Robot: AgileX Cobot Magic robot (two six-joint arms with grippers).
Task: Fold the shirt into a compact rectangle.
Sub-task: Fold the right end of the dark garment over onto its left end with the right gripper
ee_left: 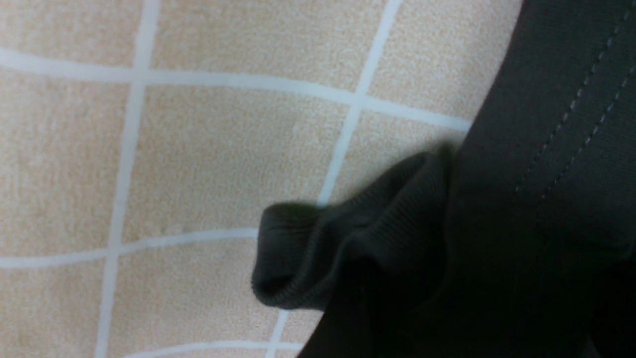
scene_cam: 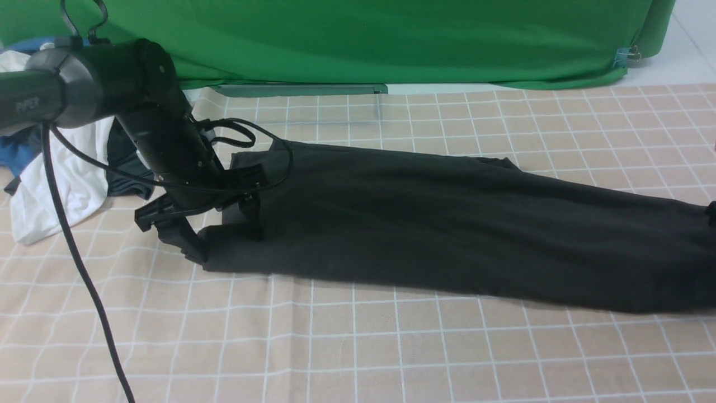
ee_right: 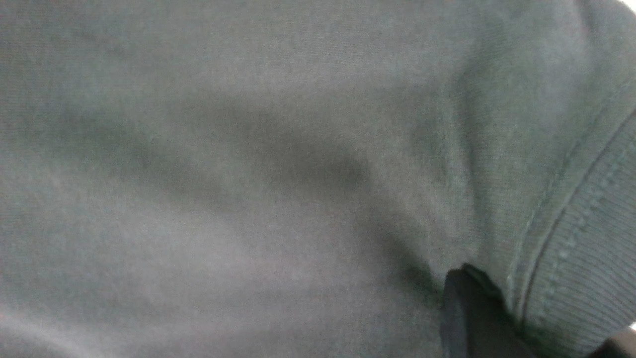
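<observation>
Shirt: the shirt is lying as a long band on the checked cloth, its long axis running left to right.
Left gripper: the left gripper is straddling the band's left end, jaws spread, grasping nothing.
Right gripper: the right gripper is pressing into fabric by a ribbed edge; whether it is gripping cannot be told.
Coming move: probably carrying one end along that axis toward the other; the left arm is sitting nearest the left end.

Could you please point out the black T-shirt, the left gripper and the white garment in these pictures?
black T-shirt (scene_cam: pixel 447 235), front view, middle of its spread body.
left gripper (scene_cam: pixel 225 246), front view, midway between its open fingertips.
white garment (scene_cam: pixel 84 184), front view, on its crumpled fabric.
</observation>
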